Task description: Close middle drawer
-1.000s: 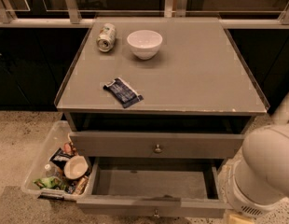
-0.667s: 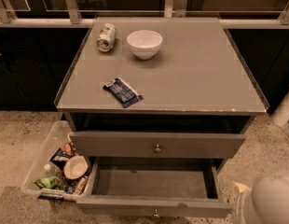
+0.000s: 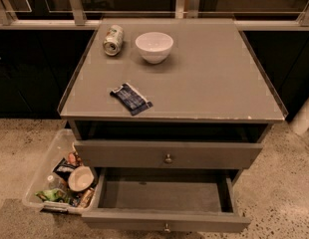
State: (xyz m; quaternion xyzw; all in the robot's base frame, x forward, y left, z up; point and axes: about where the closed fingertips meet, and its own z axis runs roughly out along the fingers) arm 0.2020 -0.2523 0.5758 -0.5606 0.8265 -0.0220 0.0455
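The middle drawer (image 3: 164, 219) stands pulled far out at bottom centre, its grey box empty, so its front likely needs a push inward. The gripper is outside the frame, so its claw's state cannot be told. The grey cabinet top (image 3: 209, 83) carries a tipped can (image 3: 113, 40), a white bowl (image 3: 154, 46) and a snack packet (image 3: 131, 98). The floor (image 3: 279, 183) is speckled.

The gripper lies outside the camera's view, and none of the arm that carries it reaches into the picture from any edge, whether 12, 3, 6 or 9 o'clock. Its pose, its height and the way it faces cannot be told from this view.
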